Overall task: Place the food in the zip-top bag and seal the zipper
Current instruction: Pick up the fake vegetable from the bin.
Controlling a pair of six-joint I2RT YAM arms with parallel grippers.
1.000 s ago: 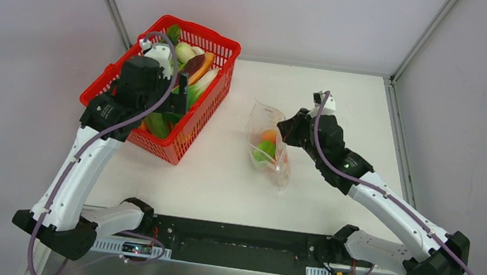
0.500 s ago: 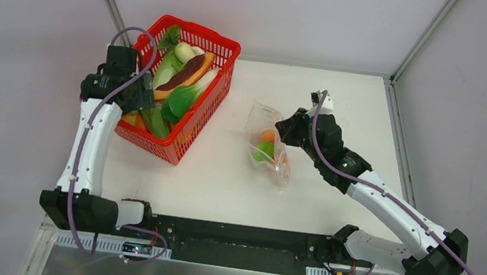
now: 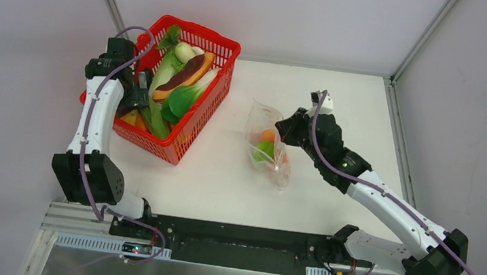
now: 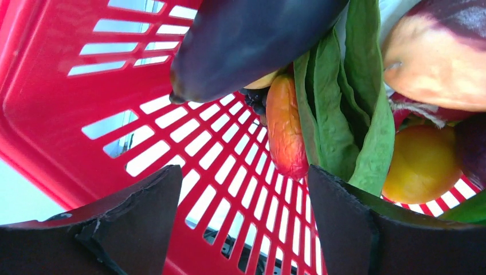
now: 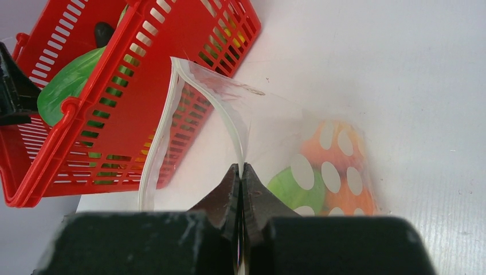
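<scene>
The red basket (image 3: pixel 226 45) holds the food: a dark eggplant (image 4: pixel 252 40), green leaves (image 4: pixel 344 114), a pale radish (image 3: pixel 185 51) and a yellow round fruit (image 4: pixel 421 163). My left gripper (image 4: pixel 246 200) reaches down into the basket's near-left part, open, with only the red mesh floor between its fingers. The clear zip-top bag (image 3: pixel 267 147) lies mid-table with an orange fruit (image 5: pixel 338 154) and a green piece (image 5: pixel 286 189) inside. My right gripper (image 5: pixel 241 172) is shut on the bag's upper rim, holding the mouth open. The white zipper strip (image 5: pixel 157 143) curves round that mouth.
The basket stands at the table's back left, close to the left wall. An orange-red piece (image 4: pixel 285 126) lies on the basket floor just beyond my left fingertips. A metal frame post (image 3: pixel 414 46) runs along the table's right edge.
My left arm has swung from over the basket's middle to its left side and lowered the gripper among the food. The right arm and the bag have stayed still.
</scene>
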